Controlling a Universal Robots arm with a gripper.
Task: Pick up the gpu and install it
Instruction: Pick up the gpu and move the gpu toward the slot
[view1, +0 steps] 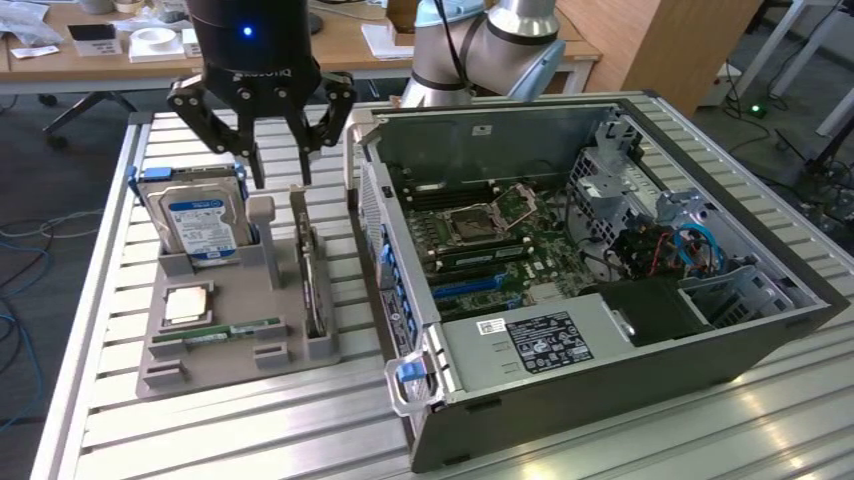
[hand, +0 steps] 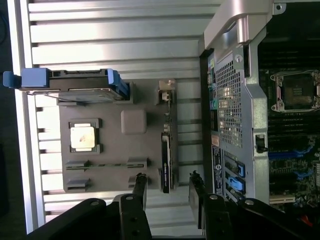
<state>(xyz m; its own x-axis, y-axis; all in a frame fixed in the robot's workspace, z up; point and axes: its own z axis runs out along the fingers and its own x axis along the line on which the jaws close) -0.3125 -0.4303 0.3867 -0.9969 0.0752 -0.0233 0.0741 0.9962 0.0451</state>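
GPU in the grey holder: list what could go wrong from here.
1. The gpu stands on its thin edge. If the open tool descends off-centre, a fingertip may land on the card instead of straddling it.
2. The computer case wall stands close beside the card, so the finger on that side could catch it.
3. The grey post stands near on the other side and might be bumped.

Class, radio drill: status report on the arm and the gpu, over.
Black gripper open, empty, above grey holder tray. Thin black-brown gpu card upright on edge in tray, ungripped. Nothing between fingers and card.
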